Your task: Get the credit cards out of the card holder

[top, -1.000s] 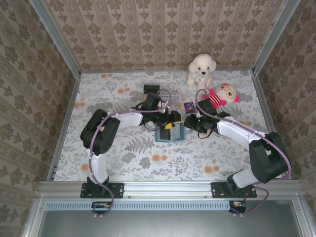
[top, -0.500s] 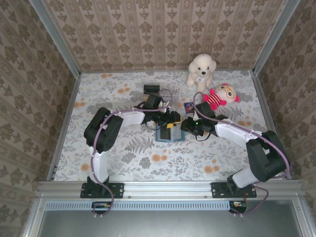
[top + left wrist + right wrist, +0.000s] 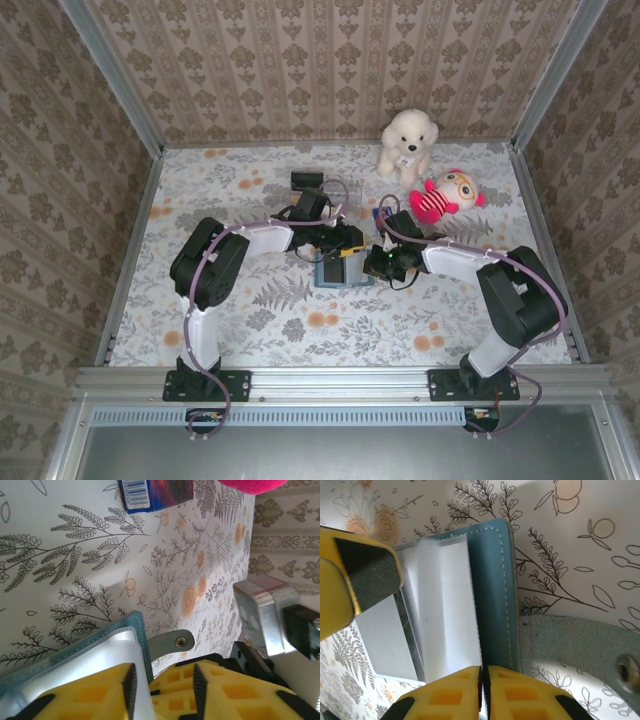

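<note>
Where the two arms meet at mid-worktop (image 3: 250, 320), a teal stitched card holder (image 3: 343, 271) lies open, its clear plastic sleeves (image 3: 447, 605) glossy and its snap strap (image 3: 172, 641) flat on the floral cloth. Yellow ribbed fingers of the left tool (image 3: 161, 692) stand spread over its edge. Fingers of the right tool (image 3: 483, 692) are pressed together on a sleeve. One dark panel (image 3: 156, 492) lies inside the holder. Two plush toys (image 3: 407, 142) sit behind.

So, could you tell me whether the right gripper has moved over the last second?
Yes. The right gripper has slid left, onto the card holder, away from the pink doll.
</note>
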Robot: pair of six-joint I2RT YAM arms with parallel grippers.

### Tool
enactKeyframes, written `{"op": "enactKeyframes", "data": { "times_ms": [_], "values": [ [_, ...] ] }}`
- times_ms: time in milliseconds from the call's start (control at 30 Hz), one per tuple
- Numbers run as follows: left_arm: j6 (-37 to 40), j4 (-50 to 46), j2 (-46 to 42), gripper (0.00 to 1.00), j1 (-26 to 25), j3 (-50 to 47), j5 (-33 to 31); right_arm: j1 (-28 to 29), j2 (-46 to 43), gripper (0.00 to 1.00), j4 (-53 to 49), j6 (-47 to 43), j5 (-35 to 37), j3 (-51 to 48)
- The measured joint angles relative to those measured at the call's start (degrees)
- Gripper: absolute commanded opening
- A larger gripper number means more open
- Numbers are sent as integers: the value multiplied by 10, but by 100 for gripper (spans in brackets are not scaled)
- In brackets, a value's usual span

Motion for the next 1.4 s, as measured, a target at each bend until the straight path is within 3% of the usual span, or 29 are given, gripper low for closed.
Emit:
{"op": "enactKeyframes", "data": {
  "times_ms": [333,567,700,800,967,1233,1400],
  "values": [
    [-15,23,0,40,17,-10,-19,2,8,12,0,0,-2,1],
    [26,-60,-32,39,9,-14,-67,2,8,18,-7,0,5,6],
    [62,-129,-64,29,0,-12,-97,2,-7,25,-19,1,19,9],
    [79,-158,-67,20,-12,-10,-108,2,-33,25,-26,0,28,9],
    [88,-177,-66,14,-33,-10,-111,2,-77,24,-29,0,41,9],
    [86,-170,-33,9,-38,6,-104,2,-86,21,8,9,11,-1],
    [86,-171,-32,2,-38,7,-104,2,-79,11,29,26,-10,-5]
  ]
}}
